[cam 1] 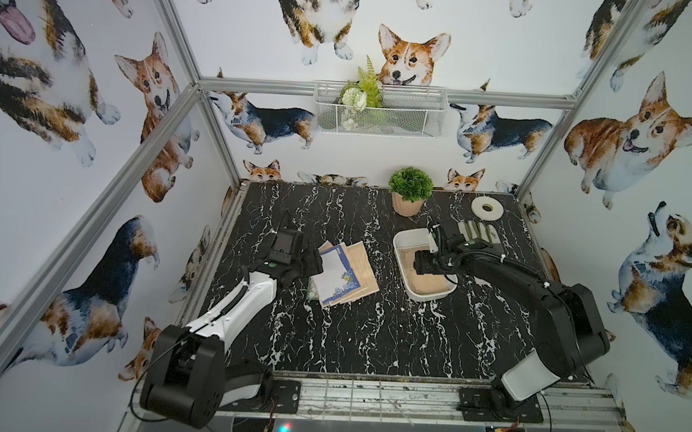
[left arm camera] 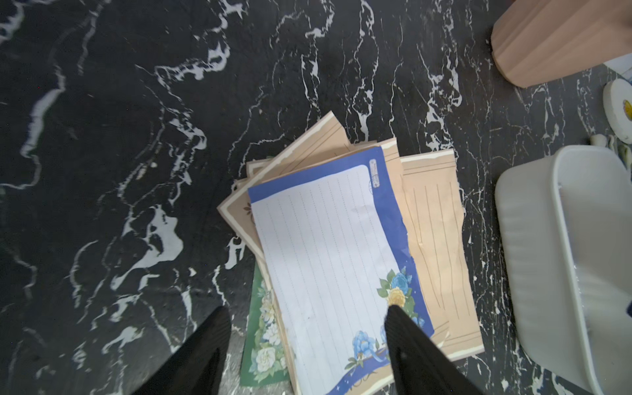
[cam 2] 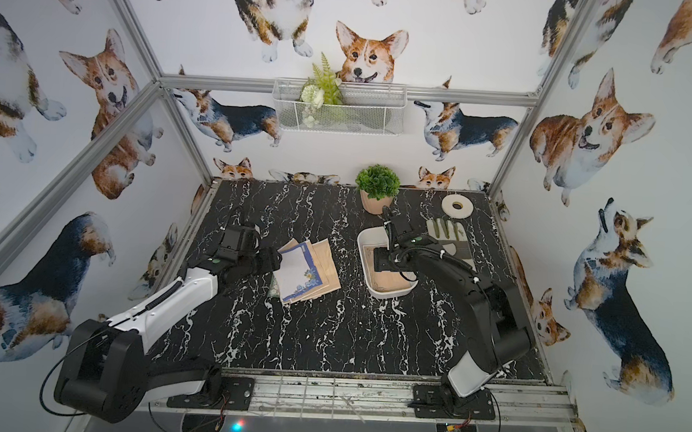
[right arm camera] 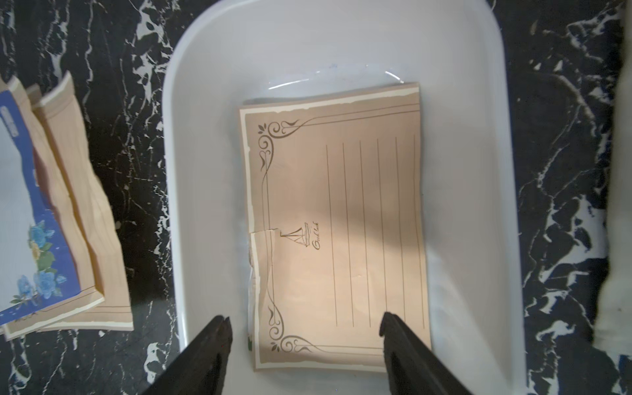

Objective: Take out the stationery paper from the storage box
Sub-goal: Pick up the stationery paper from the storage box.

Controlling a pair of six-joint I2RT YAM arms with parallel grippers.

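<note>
Tan stationery paper lies flat in the storage box, long axis 11-to-5 o'clock in a top view, directly under my wide-open, empty right hand; my left hand, open and empty too, hovers over the pile at 9 o'clock.

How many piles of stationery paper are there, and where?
2. One loose pile lies on the table below the left gripper; the other pile lies in the storage box below the right gripper. Sheets underneath may be hidden.
</note>
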